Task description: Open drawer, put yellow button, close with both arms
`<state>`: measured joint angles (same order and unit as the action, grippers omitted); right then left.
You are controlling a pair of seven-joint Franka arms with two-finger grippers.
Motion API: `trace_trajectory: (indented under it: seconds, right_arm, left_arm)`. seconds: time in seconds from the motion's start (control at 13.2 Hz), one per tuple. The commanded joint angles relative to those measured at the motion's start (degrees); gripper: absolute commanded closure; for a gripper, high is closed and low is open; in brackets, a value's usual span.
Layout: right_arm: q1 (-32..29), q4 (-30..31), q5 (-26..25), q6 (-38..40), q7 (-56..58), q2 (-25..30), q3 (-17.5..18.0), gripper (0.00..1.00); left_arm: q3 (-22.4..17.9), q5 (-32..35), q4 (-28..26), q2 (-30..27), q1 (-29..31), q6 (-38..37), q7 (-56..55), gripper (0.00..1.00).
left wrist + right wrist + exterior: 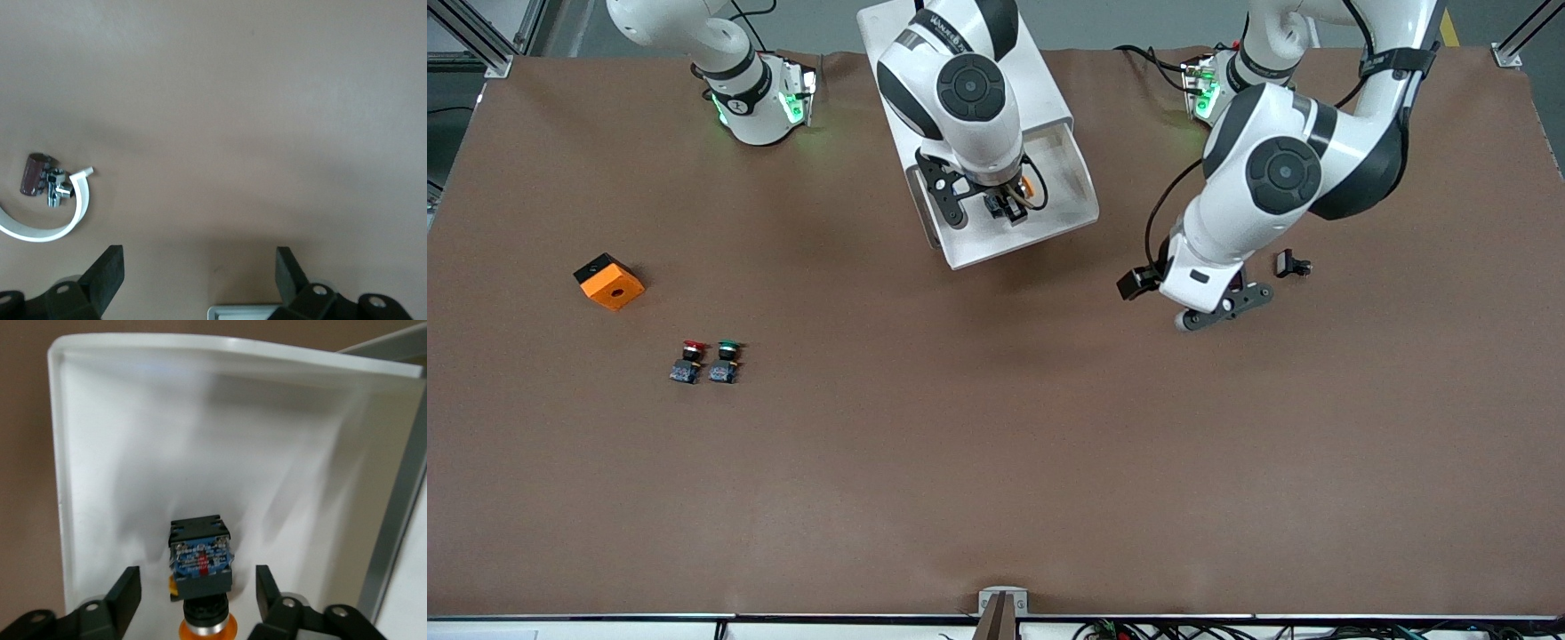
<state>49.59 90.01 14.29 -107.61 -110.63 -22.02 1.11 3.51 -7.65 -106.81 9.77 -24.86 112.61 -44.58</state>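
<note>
Drawer (1069, 182), the uppermost tray of the white cabinet (1040, 84), stood pulled out toward the front camera. We found the yellow button (200, 563) lying on its side on the white floor of that tray, blue base block facing into the tray and the orange cap at the edge of the right wrist view.

We saw the right end effector (1009, 203) directly over the open drawer. Its fingers (127, 593) stood apart on either side of the button, with a clear gap between each finger and the button; they gripped nothing.

We noted the left end effector (200, 277) over bare counter (996, 462) toward the left arm's end, clear of the cabinet. Its fingers (107, 273) were spread wide and held nothing. A small dark part with a white strip (50, 193) lay on the counter beside this arm.

Toward the right arm's end of the counter we recorded a red-capped button (687, 362) and a green-capped button (726, 361), side by side and just apart. An orange and black block (608, 282) lay near them, farther from the front camera.
</note>
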Motion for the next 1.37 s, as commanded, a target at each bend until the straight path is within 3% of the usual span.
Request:
trace_trajectory:
  seconds: [0.0,0.46,0.99,1.29]
  right_arm:
    - [0.1,-4.4,0.7,1.3,-0.6,-0.6,-0.8,0.00]
    - [-5.5,-10.1,0.2,13.1,4.3,4.6,-1.4,0.00]
    - [-17.0,-8.3,-2.4,31.5,36.3,15.9,-1.5,0.00]
    - [-28.9,1.0,-2.4,32.4,59.3,24.8,-1.5,0.00]
  left_arm:
    - [2.3,1.5,-3.5,-2.1,0.2,2.0,-0.2,0.00]
    - [5.1,1.6,-6.3,1.6,-3.7,9.5,-6.9,0.00]
    - [6.9,1.5,-7.9,2.0,-8.4,9.2,-14.0,0.00]
    - [12.9,1.4,-9.6,2.0,-8.4,8.3,-18.3,0.00]
